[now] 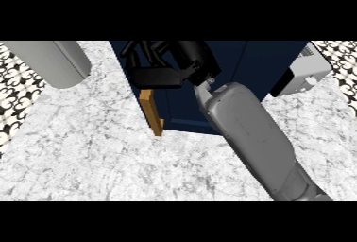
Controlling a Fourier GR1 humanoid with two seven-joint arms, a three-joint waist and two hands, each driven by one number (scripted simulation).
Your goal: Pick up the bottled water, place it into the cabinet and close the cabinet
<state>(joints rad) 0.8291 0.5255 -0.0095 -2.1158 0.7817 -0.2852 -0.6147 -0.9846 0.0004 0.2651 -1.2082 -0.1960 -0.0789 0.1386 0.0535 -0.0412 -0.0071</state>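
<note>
A navy blue cabinet [258, 66] stands at the back of the marble counter. Its door has a light wooden handle [150, 113] at the cabinet's left side. My right forearm [251, 137] reaches up across the cabinet front. At its end, my black right hand [162, 78] rests near the top of that handle. The fingers [143, 51] are spread and fairly straight, pointing up and left, and hold nothing I can see. No bottled water shows anywhere. A grey cylindrical object stands at the top left.
A white appliance [307, 71] stands right of the cabinet, close to its side. Patterned black-and-white tiles [14, 94] border the counter at the far left and top right. The grey marble counter top [105, 160] stretches in front of the cabinet.
</note>
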